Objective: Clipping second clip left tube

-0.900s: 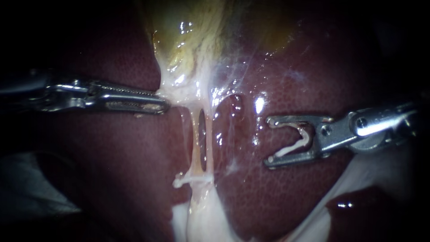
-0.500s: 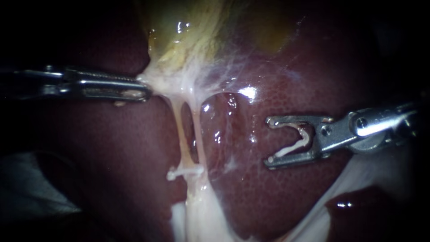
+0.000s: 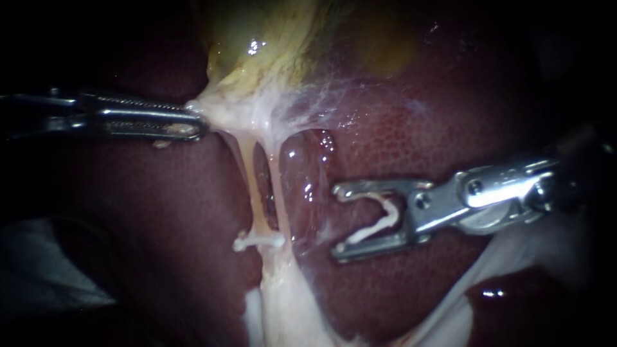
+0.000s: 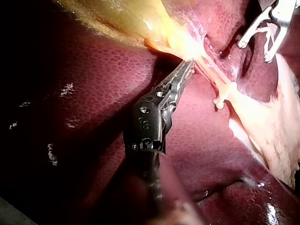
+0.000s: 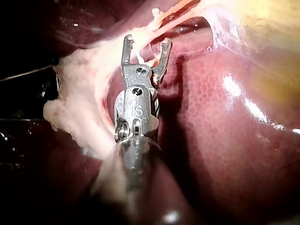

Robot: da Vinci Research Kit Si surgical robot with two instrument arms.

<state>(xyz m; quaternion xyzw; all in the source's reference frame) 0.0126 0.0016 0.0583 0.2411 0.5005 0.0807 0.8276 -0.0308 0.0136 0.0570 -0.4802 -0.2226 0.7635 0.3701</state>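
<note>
**Loaded item.** My right instrument [image 3: 339,222] carries a white loaded clip [image 3: 374,227] between its jaws. The jaws stand wide apart. Each one touches a leg of the bent clip, so they grip it from two sides. They face left over the liver [image 3: 418,135], near the tubes on their right side and apart from them.

**Left tube** [image 3: 247,186]. It is a thin, pale yellowish strand, drawn taut. At the far end it starts from the tissue [image 3: 222,115] under the gallbladder [image 3: 276,45]. At the near end it joins a pale fatty mass [image 3: 283,302]. The right tube [image 3: 275,186] runs just beside it, with a dark slit between the two. A white set clip [image 3: 257,242] lies across the near end of the left tube, one end projecting to the left.

**Left instrument** [image 3: 195,125]. Its jaws are together, clamped on the tissue where the tubes meet the gallbladder. The shaft lies level and comes in from the left.
</note>
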